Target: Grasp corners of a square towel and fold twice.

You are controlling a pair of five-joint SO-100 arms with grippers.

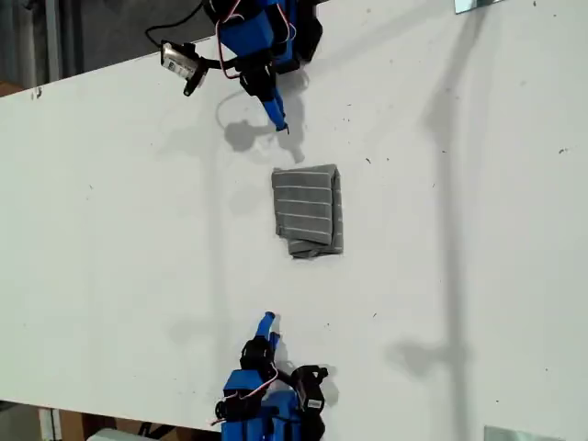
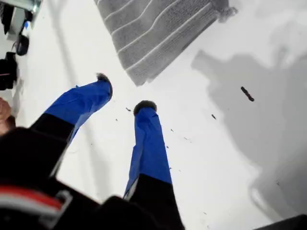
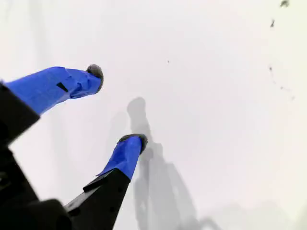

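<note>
1. Exterior view: the towel (image 1: 308,211) lies folded into a small grey rectangle on the white table (image 1: 110,230), approx. mid-table. Its pale stripes run across it. The lower edge is bunched and uneven, and a folded layer shows along the side twd the exterior view's right.
2. Exterior view, cont.: one arm comes in from the top edge, and its end effector (image 1: 276,118) points down at the towel, near its upper edge but apart from it. The other arm comes in from the bottom edge. Its end effector (image 1: 267,320) points up at the towel, well apart from it. Can't tell from here whether either one's fingers are spread, or which arm is first vs. second.
3. First wrist view: my first end effector (image 2: 123,93) has its blue fingers apart w/ nothing between them, only bare table. A neat striped corner (image 2: 139,76) of the towel lies just ahead of the tips, not touching.
4. Second wrist view: my second end effector (image 3: 115,105) also has its fingers spread wide and holds nothing. Only white table and shadows are ahead, and the towel is out of frame.
</note>
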